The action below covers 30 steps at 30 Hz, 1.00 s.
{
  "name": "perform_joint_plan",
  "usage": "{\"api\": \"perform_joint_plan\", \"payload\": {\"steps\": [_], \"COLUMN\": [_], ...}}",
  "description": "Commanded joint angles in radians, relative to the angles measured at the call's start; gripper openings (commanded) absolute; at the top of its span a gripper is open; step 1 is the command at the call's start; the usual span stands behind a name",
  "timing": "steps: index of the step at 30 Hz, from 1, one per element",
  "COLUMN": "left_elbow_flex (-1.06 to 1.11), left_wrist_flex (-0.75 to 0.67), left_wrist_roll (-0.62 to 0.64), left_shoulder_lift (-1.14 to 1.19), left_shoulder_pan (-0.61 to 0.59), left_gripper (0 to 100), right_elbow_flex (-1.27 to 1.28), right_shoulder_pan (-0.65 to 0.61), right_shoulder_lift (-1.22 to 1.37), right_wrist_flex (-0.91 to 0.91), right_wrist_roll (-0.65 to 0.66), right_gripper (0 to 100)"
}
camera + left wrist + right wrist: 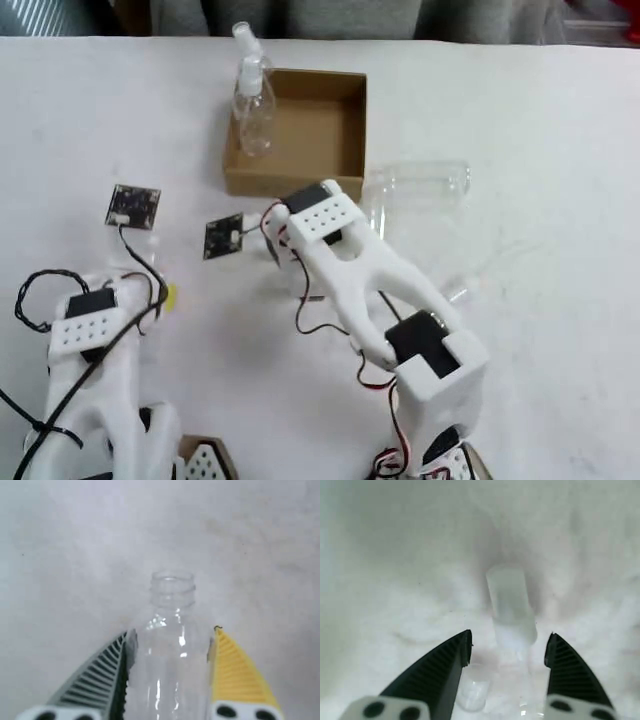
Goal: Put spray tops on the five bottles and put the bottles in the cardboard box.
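Observation:
A clear bottle [170, 670] with an open threaded neck and no top stands between the grey and yellow fingers [235, 670] of my left gripper [170, 637], which is shut on it. In the high view that arm [90, 335] is at the near left, its yellow fingertip [170, 295] showing. My right gripper [507, 640] is open just above the table, a translucent spray top [511, 605] lying between its black fingers. Its arm [325, 220] sits just in front of the cardboard box [300, 180]. Two bottles with spray tops lean at the box's left wall. Another clear bottle [420, 185] lies right of the box.
Two small black circuit boards [132, 205] [222, 235] with cables lie left of the box. A small clear piece [455, 295] lies right of the right arm. The white table's right half is open.

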Motion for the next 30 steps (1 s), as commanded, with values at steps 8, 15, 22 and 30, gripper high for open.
{"api": "perform_joint_plan", "payload": {"steps": [8, 15, 22, 30], "left_elbow_flex": [-0.005, -0.005, -0.005, -0.005], "left_wrist_flex": [-0.021, -0.021, -0.021, -0.021], "left_wrist_roll": [-0.008, -0.008, -0.008, -0.008], "left_shoulder_lift": [-0.030, -0.030, -0.030, -0.030], "left_shoulder_pan": [0.015, 0.015, 0.015, 0.013], "left_gripper": [18, 18, 18, 18], "right_elbow_flex": [-0.046, -0.064, -0.078, -0.127], "right_shoulder_pan": [-0.002, 0.007, 0.008, 0.058], "right_shoulder_lift": [0.071, 0.110, 0.102, -0.105], "right_wrist_flex": [-0.090, -0.104, -0.101, -0.071], "right_wrist_roll": [0.003, 0.003, 0.003, -0.264], "right_gripper": [21.8, 11.3, 1.3, 1.6]}}
